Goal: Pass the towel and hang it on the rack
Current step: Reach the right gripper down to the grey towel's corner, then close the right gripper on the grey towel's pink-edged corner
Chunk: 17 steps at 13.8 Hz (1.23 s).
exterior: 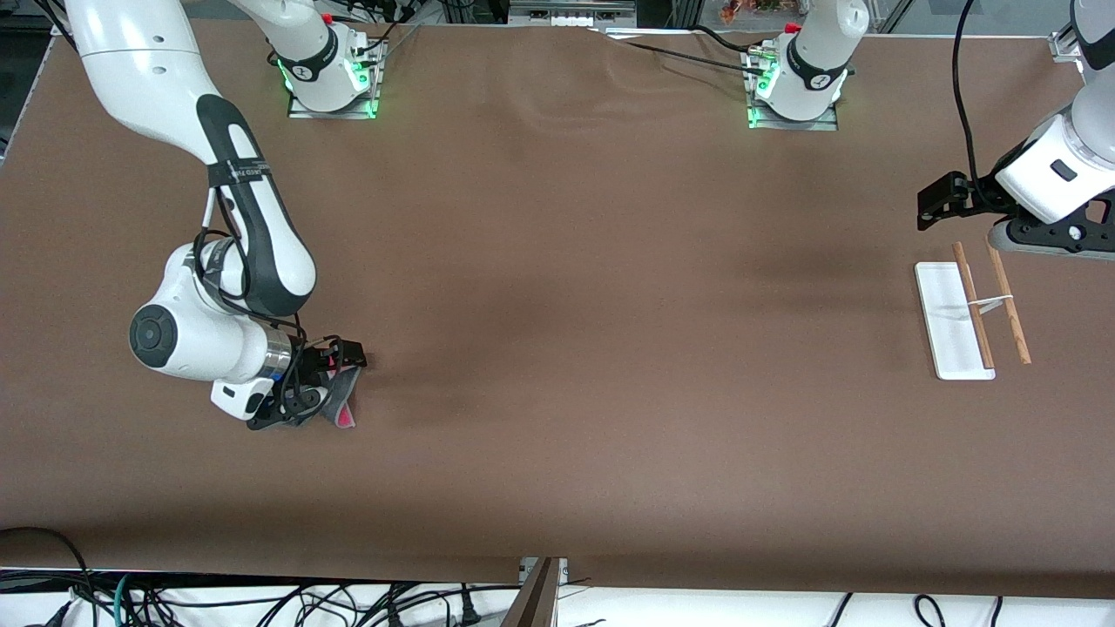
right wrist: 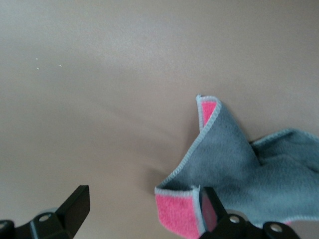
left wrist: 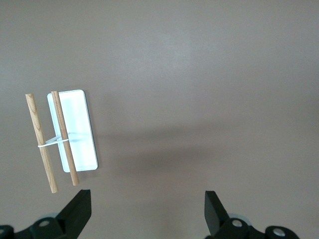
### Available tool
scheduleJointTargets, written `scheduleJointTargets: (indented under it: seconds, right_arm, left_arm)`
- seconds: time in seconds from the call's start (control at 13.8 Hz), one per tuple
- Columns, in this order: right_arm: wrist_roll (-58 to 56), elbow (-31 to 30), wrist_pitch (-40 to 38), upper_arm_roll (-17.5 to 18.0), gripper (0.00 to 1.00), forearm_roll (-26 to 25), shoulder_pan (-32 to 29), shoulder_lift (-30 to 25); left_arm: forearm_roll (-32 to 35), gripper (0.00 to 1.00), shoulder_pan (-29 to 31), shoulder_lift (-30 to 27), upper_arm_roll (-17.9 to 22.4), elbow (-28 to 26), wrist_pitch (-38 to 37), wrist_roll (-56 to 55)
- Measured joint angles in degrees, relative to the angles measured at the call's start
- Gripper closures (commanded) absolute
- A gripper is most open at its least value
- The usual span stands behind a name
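Grey-and-pink towel (exterior: 340, 407) crumpled on brown counter (exterior: 557, 348) toward right arm's end. Right claw (right wrist: 144, 209) low at towel, fingers spread apart, one finger (right wrist: 214, 211) above cloth, nothing clamped. Rack (exterior: 954, 322) on counter toward left arm's end, rods bare. Left claw (left wrist: 147, 211) over counter near rack, fingers wide apart, holding nothing.

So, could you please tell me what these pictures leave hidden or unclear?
- Towel: front view, mostly covered by the right pincer; right wrist view cuts its edge.
- Whether any towel lies between the right pincer's open fingers: unclear.
- Left pincer: partly covered by its own arm in the front view.
- Rack: crosspiece joint too small.
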Motion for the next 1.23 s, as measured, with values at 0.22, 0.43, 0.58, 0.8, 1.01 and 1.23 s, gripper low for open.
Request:
scheduleJointTargets:
  seconds: [0.22, 0.43, 0.58, 0.8, 1.01, 1.23]
  right_arm:
    - [-2.7, 1.4, 0.0, 0.0, 0.0, 1.0, -1.1, 1.2]
    - [-3.1, 1.5, 0.0, 0.0, 0.0, 1.5, -1.3, 1.7]
    - [-3.9, 1.5, 0.0, 0.1, 0.0, 3.3, -1.2, 1.9]
    - [-4.9, 1.5, 0.0, 0.0, 0.0, 4.0, -1.5, 2.4]
    - [-5.0, 1.0, -0.2, 0.0, 0.0, 4.1, -1.8, 2.8]
    - [-5.0, -0.5, -0.6, 0.1, 0.0, 4.8, -1.8, 2.9]
  left_arm:
    - [0.0, 0.0, 0.0, 0.0, 0.0, 0.0, 0.0, 0.0]
    - [0.0, 0.0, 0.0, 0.0, 0.0, 0.0, -0.2, 0.0]
    - [0.0, 0.0, 0.0, 0.0, 0.0, 0.0, -0.4, 0.0]
    - [0.0, 0.0, 0.0, 0.0, 0.0, 0.0, -0.5, 0.0]
    - [0.0, 0.0, 0.0, 0.0, 0.1, 0.0, -0.5, 0.0]
    - [0.0, 0.0, 0.0, 0.0, 0.1, 0.0, -0.7, 0.0]
